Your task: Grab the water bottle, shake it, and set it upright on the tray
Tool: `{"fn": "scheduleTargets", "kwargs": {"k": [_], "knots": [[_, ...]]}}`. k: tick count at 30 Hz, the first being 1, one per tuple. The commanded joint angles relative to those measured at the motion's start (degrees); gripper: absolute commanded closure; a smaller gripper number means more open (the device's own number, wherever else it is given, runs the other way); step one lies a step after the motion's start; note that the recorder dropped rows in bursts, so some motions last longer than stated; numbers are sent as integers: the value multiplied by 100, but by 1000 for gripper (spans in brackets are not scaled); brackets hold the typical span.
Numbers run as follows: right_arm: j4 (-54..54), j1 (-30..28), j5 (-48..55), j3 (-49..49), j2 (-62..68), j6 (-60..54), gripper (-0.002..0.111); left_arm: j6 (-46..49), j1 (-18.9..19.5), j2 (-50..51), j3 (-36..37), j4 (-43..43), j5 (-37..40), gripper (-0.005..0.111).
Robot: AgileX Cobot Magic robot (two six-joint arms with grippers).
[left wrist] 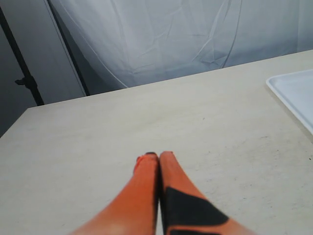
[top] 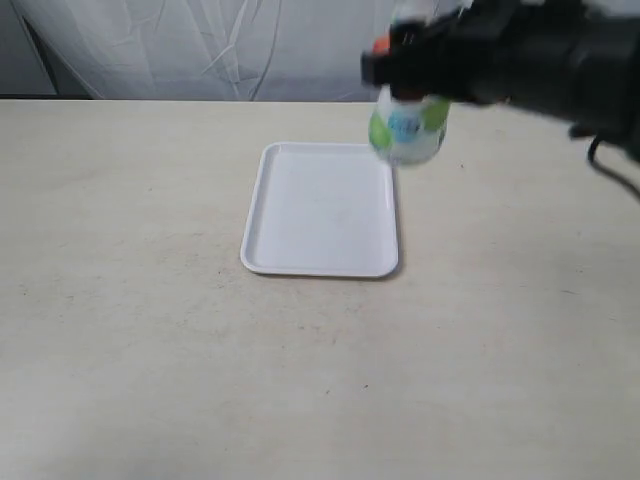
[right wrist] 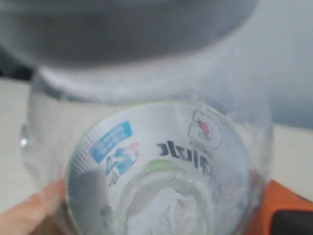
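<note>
The water bottle (top: 408, 125), clear with a green-and-blue band, hangs blurred in the air above the far right corner of the white tray (top: 322, 210). My right gripper (top: 405, 60) is shut on it, the black arm reaching in from the right. In the right wrist view the bottle (right wrist: 156, 171) fills the picture, its label seen through the plastic, with orange fingers (right wrist: 29, 215) on both sides of it. My left gripper (left wrist: 158, 155) is shut with nothing in it, well above bare table; it does not show in the exterior view. The tray's corner (left wrist: 293, 90) shows beside it.
The tray lies on a wide beige table (top: 150, 300). A white curtain (top: 200, 45) hangs behind the table's far edge. A dark stand (left wrist: 24, 81) is beyond the table's corner in the left wrist view.
</note>
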Motion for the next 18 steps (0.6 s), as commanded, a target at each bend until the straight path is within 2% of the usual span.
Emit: {"fn": "scheduleTargets", "kwargs": {"k": [1, 8, 15, 18], "knots": [[-102, -19, -208, -225, -562, -191, 109, -14, -2, -26, 21, -12, 9, 106], [-102, -19, 63, 851, 511, -21, 109, -14, -2, -26, 21, -12, 9, 106], [-102, -19, 203, 322, -322, -35, 109, -14, -2, -26, 21, -12, 9, 106], [-102, -19, -273, 116, -446, -35, 109, -14, -2, -26, 21, -12, 9, 106]]}}
